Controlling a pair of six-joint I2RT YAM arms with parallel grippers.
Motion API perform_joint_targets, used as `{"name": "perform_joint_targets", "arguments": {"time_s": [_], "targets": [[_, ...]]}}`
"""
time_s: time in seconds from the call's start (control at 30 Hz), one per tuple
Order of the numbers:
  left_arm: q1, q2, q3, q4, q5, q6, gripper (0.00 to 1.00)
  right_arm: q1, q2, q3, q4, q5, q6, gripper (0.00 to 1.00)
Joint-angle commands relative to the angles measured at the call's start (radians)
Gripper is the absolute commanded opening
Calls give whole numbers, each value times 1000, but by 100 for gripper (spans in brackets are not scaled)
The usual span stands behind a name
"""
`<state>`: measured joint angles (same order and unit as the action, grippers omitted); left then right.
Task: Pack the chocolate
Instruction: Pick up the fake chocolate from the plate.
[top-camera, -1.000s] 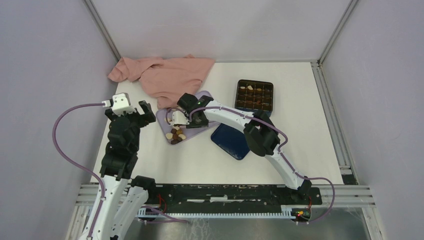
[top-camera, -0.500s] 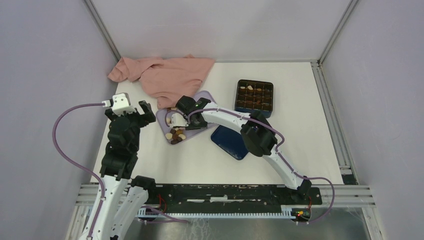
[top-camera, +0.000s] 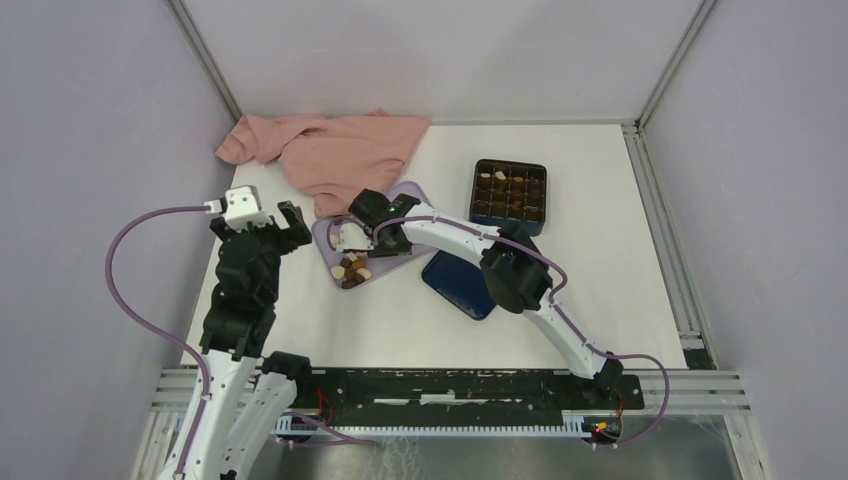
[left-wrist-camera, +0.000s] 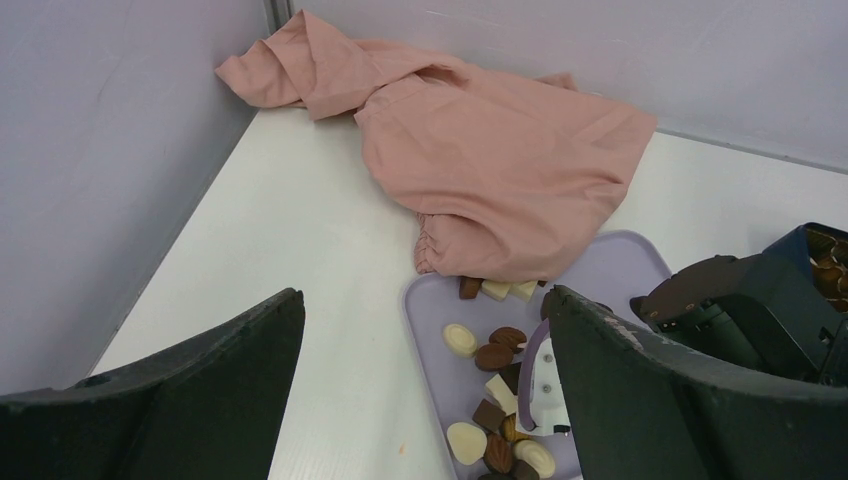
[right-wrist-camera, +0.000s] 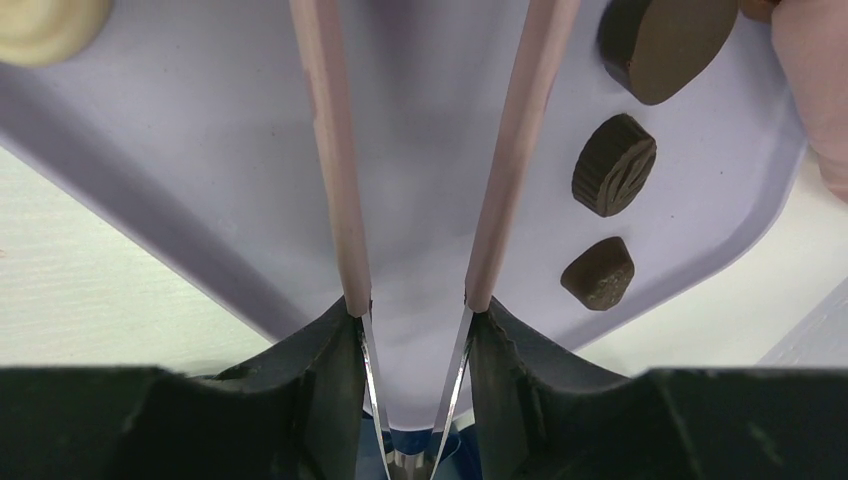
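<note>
Gripping tweezers near chocolate on tray

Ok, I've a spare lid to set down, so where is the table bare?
Bare table lies between the blue lid and the near edge, and right of the blue box up to the rail. Crowded: the lilac tray, with chocolates, the pink cloth over its far edge and the right fingers holding tweezers above.

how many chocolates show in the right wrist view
4: a cream chocolate top left, three dark ones down the tray's right side. A brown sliver at the top edge may be a fifth.
</note>
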<state>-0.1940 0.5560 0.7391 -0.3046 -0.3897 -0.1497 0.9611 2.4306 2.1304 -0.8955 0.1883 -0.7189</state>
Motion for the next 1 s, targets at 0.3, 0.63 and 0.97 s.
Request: {"name": "perform_joint_targets", "arguments": {"time_s": [0.3,0.63,0.97], "targets": [[1,9,0,39,8,55,96,14,27,61,11,-3,12,43],[0,12,-1,38,10,56,96,14,-12,25,-2,-19,7,31],[1,12,-1,38,12,56,96,5,-147,-110,29,-26,7,29]]}}
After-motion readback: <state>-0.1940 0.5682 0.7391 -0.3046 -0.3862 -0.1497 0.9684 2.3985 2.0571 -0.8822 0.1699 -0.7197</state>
